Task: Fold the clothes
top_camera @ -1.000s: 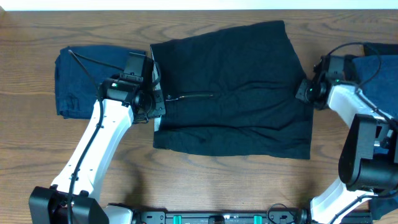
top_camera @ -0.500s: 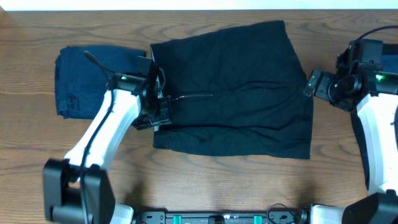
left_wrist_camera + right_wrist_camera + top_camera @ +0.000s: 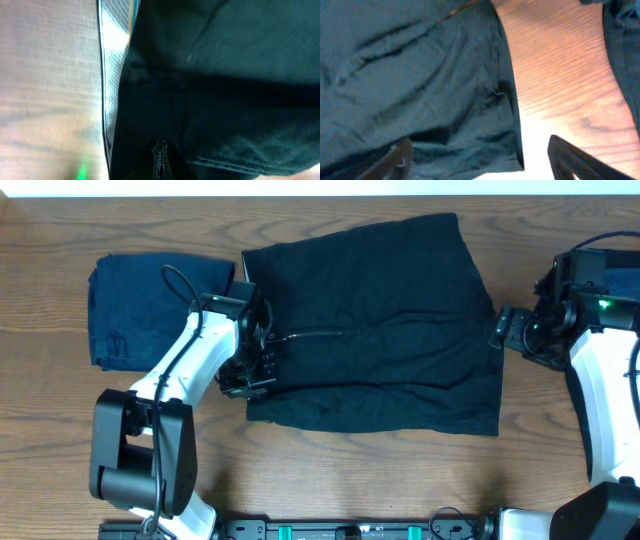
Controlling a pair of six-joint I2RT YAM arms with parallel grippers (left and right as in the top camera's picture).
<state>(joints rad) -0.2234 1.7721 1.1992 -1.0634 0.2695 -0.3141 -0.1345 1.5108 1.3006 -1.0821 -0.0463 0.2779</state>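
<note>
Left fingers shut at the black garment's left edge; right fingers open by its right edge.

On my overhead feed the black garment lies spread across the centre of the worktop, with a pale inner edge showing on its left side. My left fingers sit closed there; I cannot tell whether they pinch fabric. My right fingers stand wide apart, holding nothing, by the middle of the garment's right edge. A folded navy garment lies at the upper left.

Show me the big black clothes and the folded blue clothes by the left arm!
black clothes [image 3: 380, 320], overhead view, middle of the fabric.
folded blue clothes [image 3: 122, 310], overhead view, its bare left half.
</note>
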